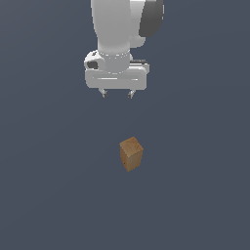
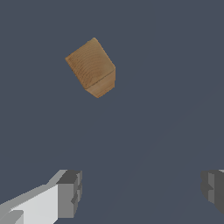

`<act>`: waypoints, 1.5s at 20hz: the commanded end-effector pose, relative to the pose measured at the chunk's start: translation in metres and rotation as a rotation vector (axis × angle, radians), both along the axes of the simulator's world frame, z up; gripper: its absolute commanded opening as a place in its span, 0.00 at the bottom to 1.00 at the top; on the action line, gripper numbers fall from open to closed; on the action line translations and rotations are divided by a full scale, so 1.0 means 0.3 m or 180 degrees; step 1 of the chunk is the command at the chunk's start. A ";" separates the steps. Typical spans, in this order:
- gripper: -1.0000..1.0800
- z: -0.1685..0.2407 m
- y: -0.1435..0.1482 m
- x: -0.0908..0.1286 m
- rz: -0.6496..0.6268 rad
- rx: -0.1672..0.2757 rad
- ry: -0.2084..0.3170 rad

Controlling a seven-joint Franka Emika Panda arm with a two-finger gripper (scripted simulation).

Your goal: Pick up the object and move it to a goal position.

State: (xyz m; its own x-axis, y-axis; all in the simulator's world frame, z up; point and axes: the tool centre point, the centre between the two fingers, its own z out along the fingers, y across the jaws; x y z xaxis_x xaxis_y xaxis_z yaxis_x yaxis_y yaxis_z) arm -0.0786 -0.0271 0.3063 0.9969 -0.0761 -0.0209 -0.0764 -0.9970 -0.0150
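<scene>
Just below centre of the exterior view, the block [image 1: 131, 154] stands upright on the table [image 1: 44, 195], corner-on, untouched. Tool [image 1: 116, 93] hangs in the upper middle, well apart from it, fingers [image 2: 70, 192] spread wide. Risk: block sits rotated relative to the fingers; closing unaligned could catch corners and twist or topple it.

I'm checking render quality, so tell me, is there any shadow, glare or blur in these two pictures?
Exterior view: flat, even light, no cast shadow under the block, small bright glints on the gripper; edges slightly soft. Wrist view: the block shows sharp wood grain, its one side face darker; no shadow on the ground, no glare, and the fingers are cut off by the frame.
</scene>
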 end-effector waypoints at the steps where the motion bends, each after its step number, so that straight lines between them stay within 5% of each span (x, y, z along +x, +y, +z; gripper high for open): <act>1: 0.96 0.000 0.000 0.000 0.0000 0.0000 0.0000; 17: 0.96 -0.007 -0.013 0.029 0.0054 -0.0070 0.0026; 30: 0.96 -0.146 0.061 0.239 0.0871 -0.0086 -0.0012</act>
